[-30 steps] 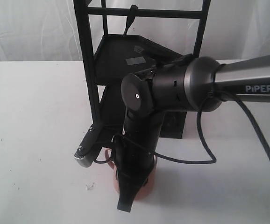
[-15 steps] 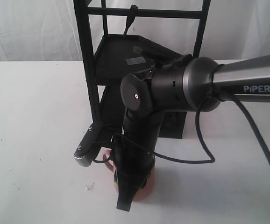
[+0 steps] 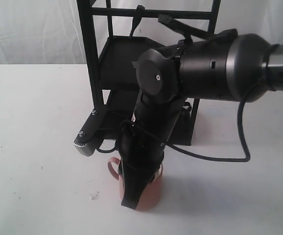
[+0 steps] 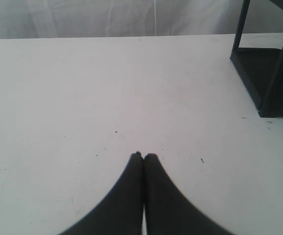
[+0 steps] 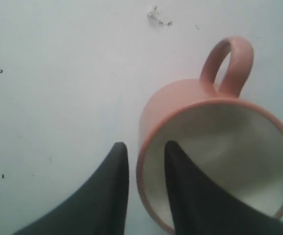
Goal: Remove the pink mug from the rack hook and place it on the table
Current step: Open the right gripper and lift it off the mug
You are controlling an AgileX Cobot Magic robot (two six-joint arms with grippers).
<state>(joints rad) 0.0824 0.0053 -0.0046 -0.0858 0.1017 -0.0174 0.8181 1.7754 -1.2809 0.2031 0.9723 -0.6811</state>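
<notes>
The pink mug (image 3: pixel 150 197) stands upright on the white table (image 3: pixel 34 127), in front of the rack, with its loop handle (image 3: pixel 113 168) pointing left. My right gripper (image 3: pixel 130 199) reaches down over it. In the right wrist view the mug (image 5: pixel 173 100) shows its cream inside, and the right gripper (image 5: pixel 144 147) is open astride the rim, one finger inside and one outside, with a gap on each side of the wall. The rack hook (image 3: pixel 135 22) on the top crossbar is bare. My left gripper (image 4: pixel 143 156) is shut and empty above the bare table (image 4: pixel 82 98).
The tall black rack (image 3: pixel 90 63) with its dark shelves stands right behind the mug and the right arm; its base corner (image 4: pixel 264 83) shows in the left wrist view. A black cable (image 3: pixel 229 159) loops over the table to the right. A small white scrap (image 3: pixel 93 196) lies left of the mug.
The right arm's elbow joint has swung up and to the right, and the wrist has lifted a little. More of the mug's body and handle shows below the gripper; the mug stays on the table.
</notes>
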